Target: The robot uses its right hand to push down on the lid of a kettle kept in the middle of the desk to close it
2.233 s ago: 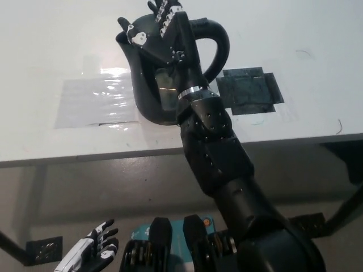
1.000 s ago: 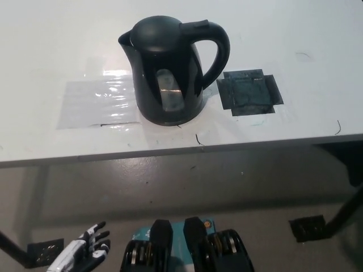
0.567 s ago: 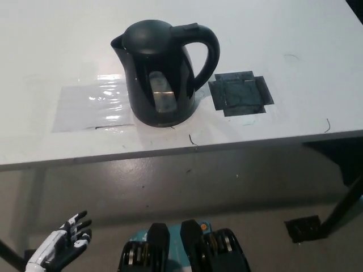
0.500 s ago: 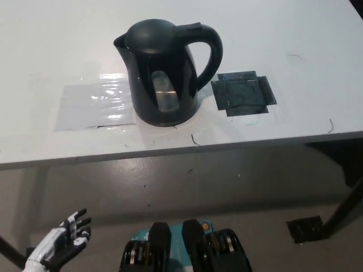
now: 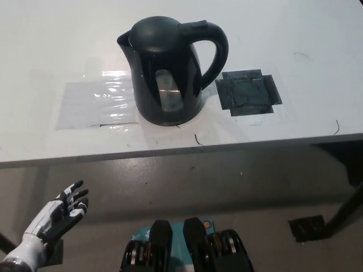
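Kettle [image 5: 170, 71] stands mid-desk [image 5: 45, 51], lid [image 5: 154, 28] apparently down; you'd press that rigid, smooth plastic dome centrally; left hand [image 5: 59, 214] spread, empty, below the kettle; right hand unseen.

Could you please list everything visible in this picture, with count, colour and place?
Black plastic electric kettle: one, black with a clear water window, lid down, upright in the middle of the desk, handle to picture right.
White desk: one, white, fills the upper part of the view.
Clear shiny tape patch: one, transparent, flat on the desk just left of the kettle.
Dark square tape patch: one, dark grey, flat on the desk just right of the kettle.
Grey floor: below the desk edge.
Dark desk leg: one, at lower right.
Left hand: one, white with black, fingers apart, holding nothing, lower left below the desk.
Right hand: not in view.
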Motion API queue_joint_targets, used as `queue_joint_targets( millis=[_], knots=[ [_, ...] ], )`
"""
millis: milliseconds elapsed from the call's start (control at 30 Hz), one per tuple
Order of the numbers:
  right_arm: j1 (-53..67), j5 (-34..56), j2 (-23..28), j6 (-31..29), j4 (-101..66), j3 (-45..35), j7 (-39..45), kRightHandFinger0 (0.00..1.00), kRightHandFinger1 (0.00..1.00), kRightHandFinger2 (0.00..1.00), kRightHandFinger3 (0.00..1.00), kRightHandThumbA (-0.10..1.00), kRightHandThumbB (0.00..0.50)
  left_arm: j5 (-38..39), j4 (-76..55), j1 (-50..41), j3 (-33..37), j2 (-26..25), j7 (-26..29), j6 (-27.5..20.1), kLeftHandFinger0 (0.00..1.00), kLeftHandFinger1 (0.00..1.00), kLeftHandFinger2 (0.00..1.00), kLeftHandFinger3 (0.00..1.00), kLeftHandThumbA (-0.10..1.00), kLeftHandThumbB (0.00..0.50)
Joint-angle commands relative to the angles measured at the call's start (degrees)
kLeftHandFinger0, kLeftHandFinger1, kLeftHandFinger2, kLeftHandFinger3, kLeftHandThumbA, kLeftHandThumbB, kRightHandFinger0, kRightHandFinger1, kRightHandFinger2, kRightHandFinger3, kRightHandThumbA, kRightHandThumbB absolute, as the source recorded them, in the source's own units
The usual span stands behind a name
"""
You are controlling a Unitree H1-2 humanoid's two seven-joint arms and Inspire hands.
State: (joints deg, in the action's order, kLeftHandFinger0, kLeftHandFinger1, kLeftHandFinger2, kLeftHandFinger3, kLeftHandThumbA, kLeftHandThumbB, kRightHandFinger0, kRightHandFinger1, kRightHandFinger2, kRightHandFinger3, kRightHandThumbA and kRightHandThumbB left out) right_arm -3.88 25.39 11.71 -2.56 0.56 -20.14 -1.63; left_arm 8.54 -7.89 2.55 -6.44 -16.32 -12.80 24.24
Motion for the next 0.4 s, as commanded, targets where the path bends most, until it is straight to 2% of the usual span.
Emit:
queue_joint_targets(
  millis=[0, 367],
  knots=[
    [-1.9, 3.3, 0.6, 4.1, 0.1, -1.9, -1.0, 1.0, 1.0, 1.0, 1.0, -0.1, 0.0, 0.0, -0.6, 0.7, -0.3, -1.5, -0.1, -1.1, 1.0, 1.0, 1.0, 1.0, 0.49, 0.0],
    [-2.5, 3.6, 0.4, 6.2, 1.5, -2.7, -0.5, 1.0, 1.0, 1.0, 1.0, -0.1, 0.0, 0.4, -0.4, 0.6, -0.7, -1.2, 0.0, -1.0, 1.0, 1.0, 1.0, 1.0, 0.5, 0.0]
  ],
)
